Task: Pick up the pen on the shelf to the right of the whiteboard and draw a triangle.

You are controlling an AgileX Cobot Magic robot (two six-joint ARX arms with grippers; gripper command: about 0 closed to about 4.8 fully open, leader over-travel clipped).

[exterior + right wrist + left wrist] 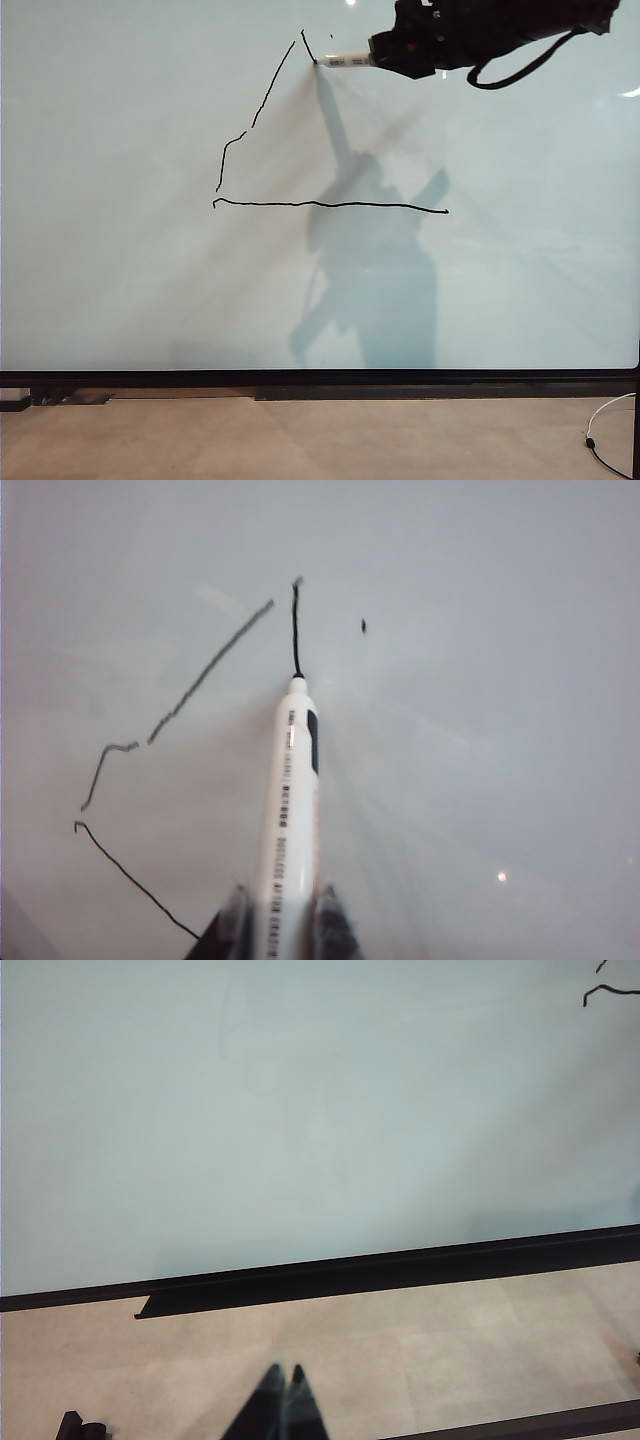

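- My right gripper (282,920) is clamped on the pen (290,810); in the right wrist view the white barrel runs out from between my two fingers (232,925), one on each side of its rear end, and most of its length sticks out past them.
- The pen's barcode-like label faces the wrist camera, and its dark tip touches the whiteboard (500,730) at the lower end of a short black stroke.
- In the exterior view my right gripper (385,55) sits high up and right of the middle, with the pen (345,60) lying nearly level and pointing left, its tip against the board at the foot of that short stroke near the apex.
- The triangle (300,204) is only partly drawn: a long wobbly base line, a left side in two pieces with a kink and a gap, and the short stroke at the top where my pen is.
- No line joins the apex to the right end of the base yet.
- A small stray black dot sits on the board just right of the apex.
- My arm's shadow falls across the whiteboard (120,300) below the pen, over the right part of the base line.
- My left gripper (284,1400) hangs low, well away from the drawing, its fingers together and holding nothing, pointing towards the pale floor (450,1340) in front of the board's black bottom frame (400,1265).
- From the left wrist view only a scrap of the drawn line shows at the far corner of the whiteboard (300,1110).
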